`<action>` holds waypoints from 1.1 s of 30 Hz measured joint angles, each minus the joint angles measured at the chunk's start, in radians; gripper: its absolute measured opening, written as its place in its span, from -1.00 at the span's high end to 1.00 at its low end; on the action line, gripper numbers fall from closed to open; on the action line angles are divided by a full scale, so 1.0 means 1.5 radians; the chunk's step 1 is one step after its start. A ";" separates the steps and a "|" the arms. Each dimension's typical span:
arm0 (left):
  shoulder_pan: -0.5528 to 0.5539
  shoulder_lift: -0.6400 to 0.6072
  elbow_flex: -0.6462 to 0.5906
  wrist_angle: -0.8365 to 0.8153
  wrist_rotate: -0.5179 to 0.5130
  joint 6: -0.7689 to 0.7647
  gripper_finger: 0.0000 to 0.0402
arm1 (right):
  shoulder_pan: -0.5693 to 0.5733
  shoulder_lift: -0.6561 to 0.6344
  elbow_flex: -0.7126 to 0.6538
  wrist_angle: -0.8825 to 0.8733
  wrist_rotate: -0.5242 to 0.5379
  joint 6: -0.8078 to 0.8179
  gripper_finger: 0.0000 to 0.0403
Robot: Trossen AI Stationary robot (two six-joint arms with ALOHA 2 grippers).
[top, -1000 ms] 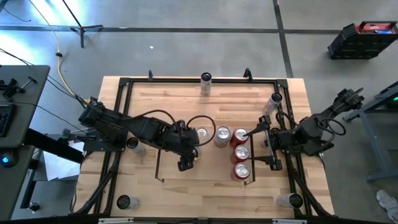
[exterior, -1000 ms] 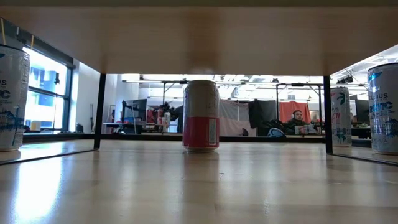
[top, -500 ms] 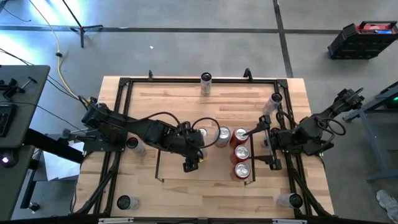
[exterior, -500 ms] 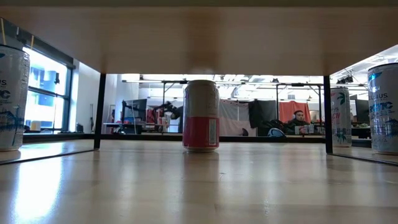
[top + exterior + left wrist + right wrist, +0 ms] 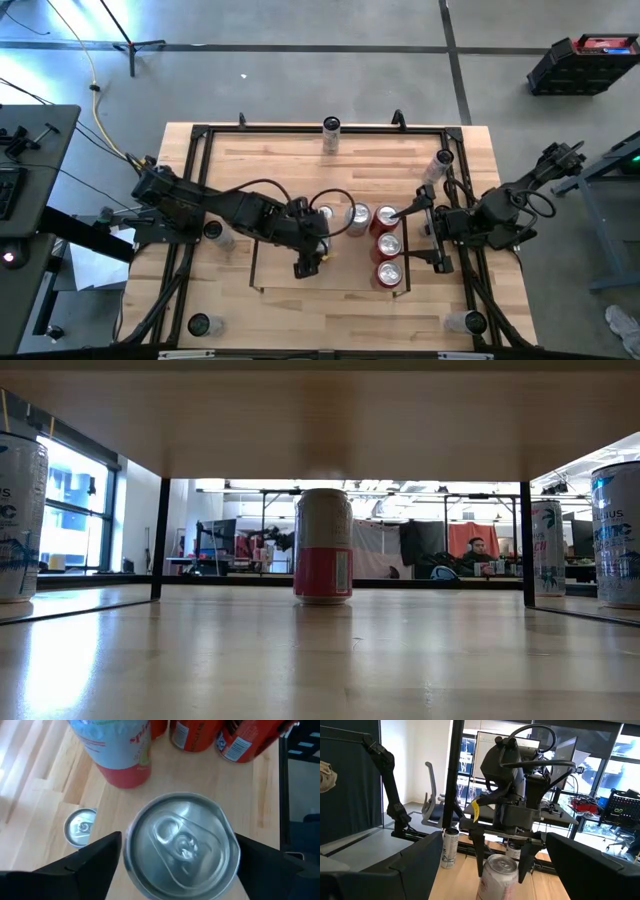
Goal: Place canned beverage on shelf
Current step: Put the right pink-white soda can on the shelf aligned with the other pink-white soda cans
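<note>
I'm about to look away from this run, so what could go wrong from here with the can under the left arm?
1. The left pincer straddles the silver-topped pink can with fingers open; lifting off-centre could tip it.
2. The pink and blue can and red cans stand close by on the light-wood shelf, so a topple could knock them.

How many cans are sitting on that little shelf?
5: leftmost can under the left gripper, middle can, red can, two more in front. The arm may hide others.
</note>
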 joint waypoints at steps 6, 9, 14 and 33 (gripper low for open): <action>0.000 -0.011 0.001 0.009 -0.001 0.028 -0.84 | 0.000 0.000 0.000 0.000 0.000 0.006 -0.70; -0.001 -0.019 0.002 0.006 0.000 0.046 -0.83 | 0.000 0.000 0.000 -0.001 0.000 0.008 -0.70; -0.022 -0.053 0.005 -0.020 -0.005 0.098 -0.83 | 0.000 0.000 -0.001 -0.005 0.000 0.008 -0.70; -0.030 -0.080 -0.145 -0.043 -0.043 0.143 -0.79 | 0.000 0.000 -0.001 -0.015 0.000 0.025 -0.70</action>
